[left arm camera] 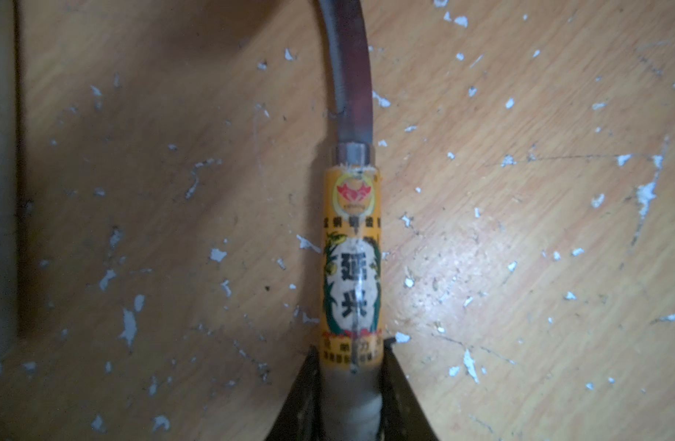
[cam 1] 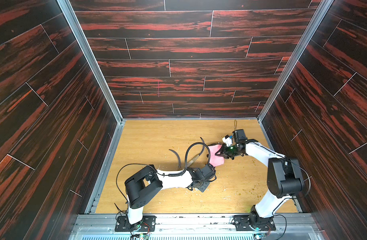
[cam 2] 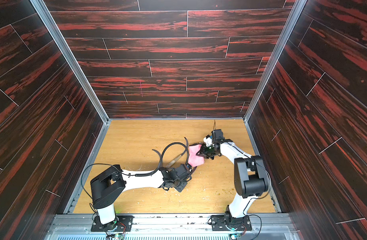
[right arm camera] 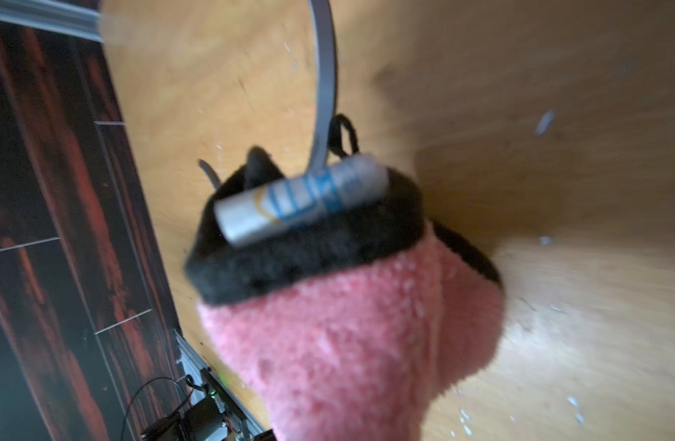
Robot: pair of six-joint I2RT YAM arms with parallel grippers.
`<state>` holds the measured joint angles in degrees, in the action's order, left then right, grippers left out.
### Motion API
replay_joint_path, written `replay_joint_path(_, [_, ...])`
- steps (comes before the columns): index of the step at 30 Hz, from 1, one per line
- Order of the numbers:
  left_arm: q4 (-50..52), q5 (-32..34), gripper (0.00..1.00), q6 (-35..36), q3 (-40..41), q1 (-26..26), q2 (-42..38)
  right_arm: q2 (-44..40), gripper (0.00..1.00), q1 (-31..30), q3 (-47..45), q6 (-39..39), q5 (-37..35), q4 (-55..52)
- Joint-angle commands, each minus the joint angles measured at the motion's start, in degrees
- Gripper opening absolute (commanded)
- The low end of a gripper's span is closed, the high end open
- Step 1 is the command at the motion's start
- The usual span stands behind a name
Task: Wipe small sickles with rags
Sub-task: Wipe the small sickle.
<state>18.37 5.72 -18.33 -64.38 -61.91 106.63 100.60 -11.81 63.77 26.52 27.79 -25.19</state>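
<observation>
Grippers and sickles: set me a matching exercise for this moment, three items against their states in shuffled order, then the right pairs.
Column 1:
1. left gripper
2. right gripper
3. sickle between the arms

Column 2:
A. lies ungripped on the table
B. shut on the pink rag
C. shut on the handle of the labelled sickle

Pairs: 1-C, 2-B, 3-A.

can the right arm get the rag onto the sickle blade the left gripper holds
Likely yes: the right gripper holds the pink rag, and the curved blade of the sickle in the left gripper seems to touch its edge, nothing between.
</observation>
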Motion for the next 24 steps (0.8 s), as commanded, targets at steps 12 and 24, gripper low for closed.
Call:
replay_joint_path(12, [-7.66, -6.58, 0.1, 1.89, 5.73, -0.32, -9.98, 7.11, 0.0, -0.36, 10.11, 3.73, 6.49, 6.05])
replay_joint_path(24, [-5.14, -5.99, 0.1, 2.02, 4.88, -0.36, -6.52, 4.66, 0.0, 1.26, 15.02, 4.06, 2.45, 3.13])
